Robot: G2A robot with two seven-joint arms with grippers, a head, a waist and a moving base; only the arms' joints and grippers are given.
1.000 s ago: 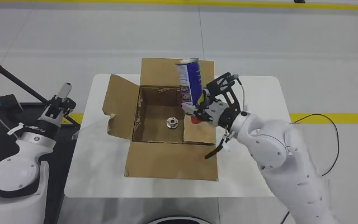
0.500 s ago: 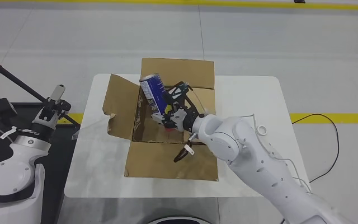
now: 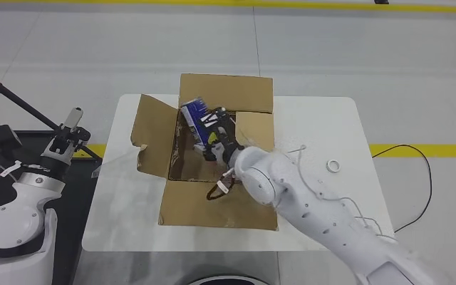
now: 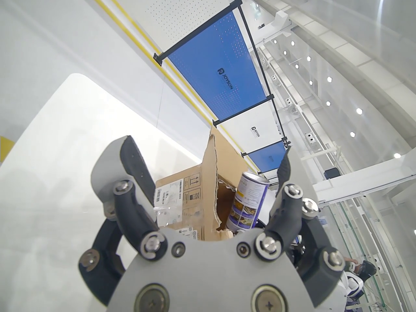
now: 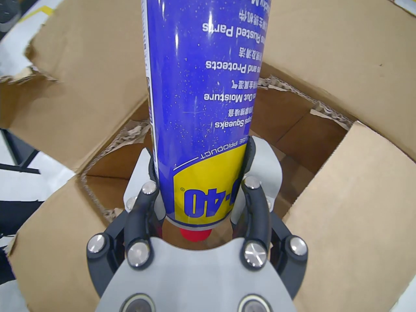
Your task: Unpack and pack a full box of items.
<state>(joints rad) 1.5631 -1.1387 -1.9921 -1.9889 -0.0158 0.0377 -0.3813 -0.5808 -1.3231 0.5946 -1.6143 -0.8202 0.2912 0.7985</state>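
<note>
My right claw [image 5: 200, 157] clamped the spray can [image 5: 201, 66] near its cap, the box [image 5: 325, 50] beneath it, perhaps touching; my left claw [image 4: 208, 154] gaped wide.

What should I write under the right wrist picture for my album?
Right gripper, jaws shut on a blue spray can near its red cap, over the open cardboard box.

the spray can [image 5: 201, 66] is glossy metal, the box [image 5: 325, 33] matt corrugated cardboard with rough torn edges.
</note>
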